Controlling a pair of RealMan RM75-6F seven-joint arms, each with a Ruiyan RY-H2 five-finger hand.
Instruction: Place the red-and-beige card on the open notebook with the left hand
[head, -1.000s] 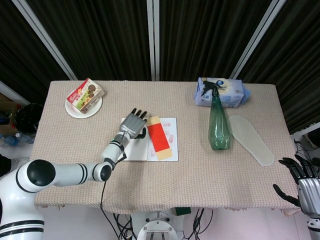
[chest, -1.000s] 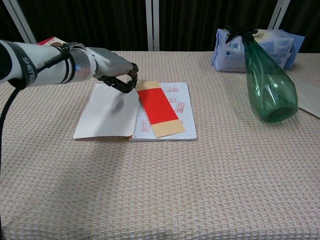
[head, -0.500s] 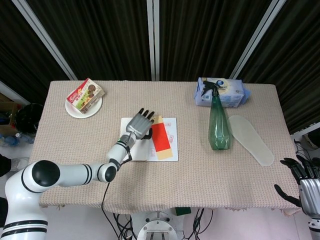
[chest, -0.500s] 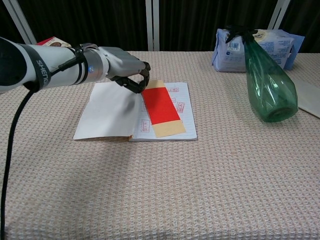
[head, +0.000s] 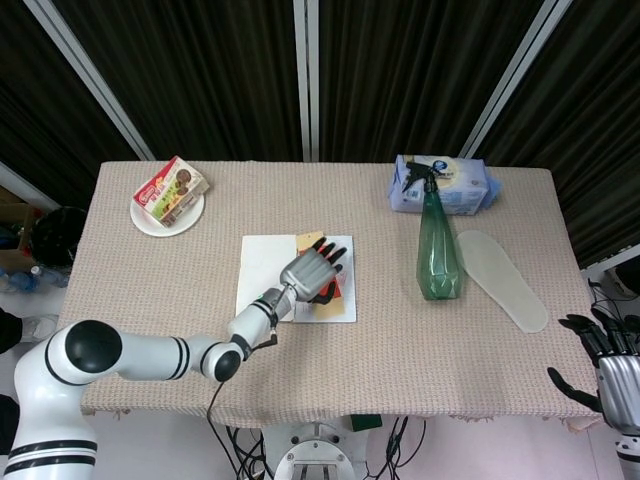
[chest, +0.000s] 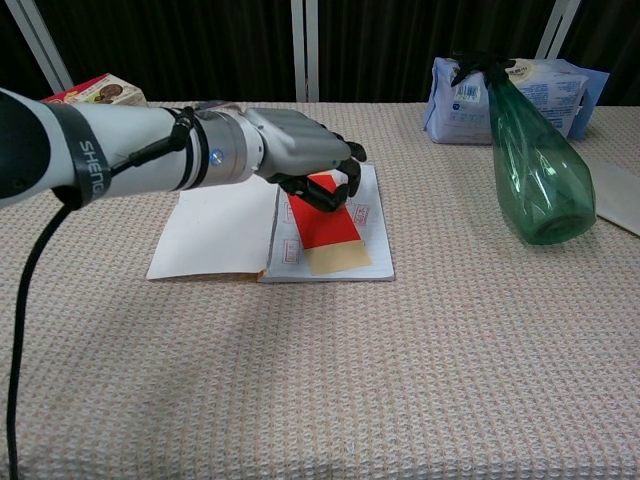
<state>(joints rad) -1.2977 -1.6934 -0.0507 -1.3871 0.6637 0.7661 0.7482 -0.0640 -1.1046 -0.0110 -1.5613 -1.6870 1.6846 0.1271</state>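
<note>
The red-and-beige card lies flat on the right page of the open notebook. In the head view the card's beige ends and bits of its red face show on the notebook, at the table's middle. My left hand is over the card's far half, fingers spread and bent downward, their tips close to the red face; I cannot tell whether they touch it. Seen from the head camera, the left hand covers most of the card. Off the table's near right corner my right hand hangs with fingers apart and nothing in it.
A green spray bottle stands right of the notebook, with a pale insole beside it. A blue wipes pack lies at the back right. A snack box on a white plate sits at the back left.
My left hand has moved right, from the notebook's left page to over the card. The card shifted slightly to a straighter lie. The right hand has stayed put.
</note>
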